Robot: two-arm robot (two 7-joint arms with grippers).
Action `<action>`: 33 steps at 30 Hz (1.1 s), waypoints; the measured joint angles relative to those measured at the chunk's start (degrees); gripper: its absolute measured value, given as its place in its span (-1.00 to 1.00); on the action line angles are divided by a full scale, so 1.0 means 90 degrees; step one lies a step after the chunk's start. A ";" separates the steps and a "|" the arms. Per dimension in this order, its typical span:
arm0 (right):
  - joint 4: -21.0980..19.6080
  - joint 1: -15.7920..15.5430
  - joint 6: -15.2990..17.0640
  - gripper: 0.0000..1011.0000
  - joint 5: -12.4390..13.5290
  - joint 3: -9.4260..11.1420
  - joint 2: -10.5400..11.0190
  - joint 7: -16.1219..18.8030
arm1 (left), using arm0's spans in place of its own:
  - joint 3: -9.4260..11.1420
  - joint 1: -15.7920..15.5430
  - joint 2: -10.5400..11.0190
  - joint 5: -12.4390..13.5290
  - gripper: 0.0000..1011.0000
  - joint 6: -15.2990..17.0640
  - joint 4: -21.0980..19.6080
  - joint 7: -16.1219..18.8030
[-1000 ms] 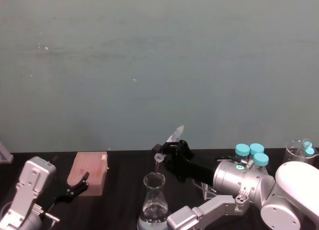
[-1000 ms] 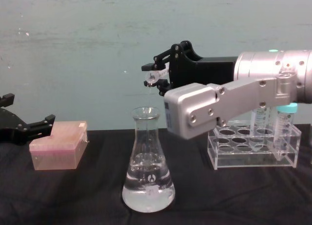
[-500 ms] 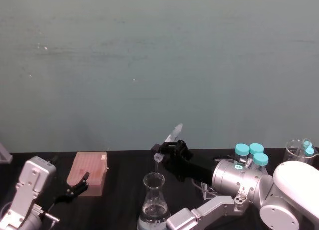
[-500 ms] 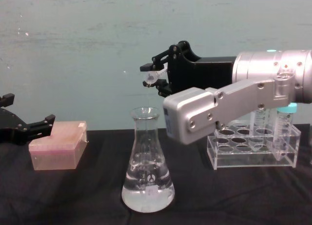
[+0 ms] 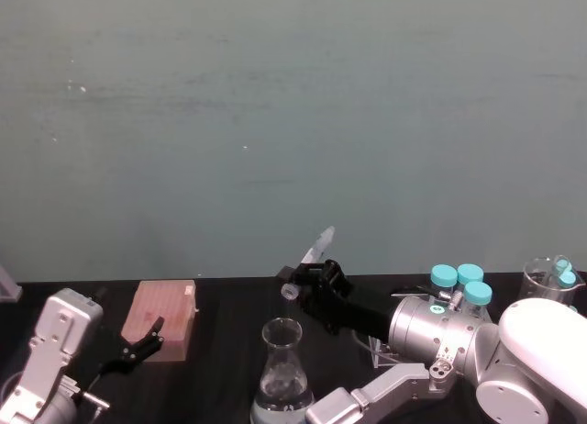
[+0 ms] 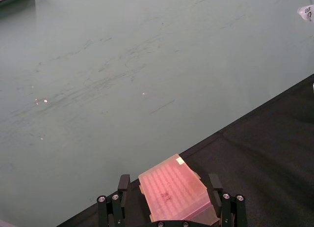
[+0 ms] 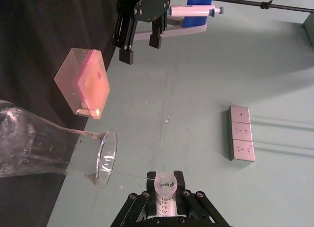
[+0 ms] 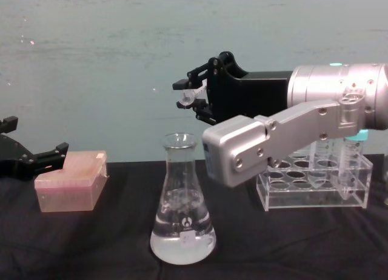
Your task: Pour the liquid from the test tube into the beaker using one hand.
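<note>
Chest view — one beaker, one test tube (tilted)

— What do we see on our right arm?
— A silver barrel, a silver link with dark screws and a white shell. Our right tool is black.
— And our left tool?
— Black too, on our silver left arm.

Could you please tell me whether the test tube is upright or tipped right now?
Tipped: held in the right hand, the test tube has its open mouth above the conical flask, lower than its pointed tip.
</note>
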 joint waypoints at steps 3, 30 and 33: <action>0.0010 0.0011 -0.0003 -0.59 -0.0008 -0.0019 0.0005 -0.0008 | 0.0000 0.0000 0.0000 0.0000 0.98 0.0000 0.0000 0.0000; 0.0064 -0.0317 -0.0292 -0.59 0.2642 0.0927 -0.0331 0.1175 | 0.0000 -0.0001 0.0000 0.0000 0.98 0.0000 0.0000 0.0000; 0.0091 -0.0396 -0.0224 -0.59 0.3224 0.1163 -0.0421 0.1453 | 0.0000 -0.0001 0.0000 0.0000 0.98 0.0000 0.0000 0.0000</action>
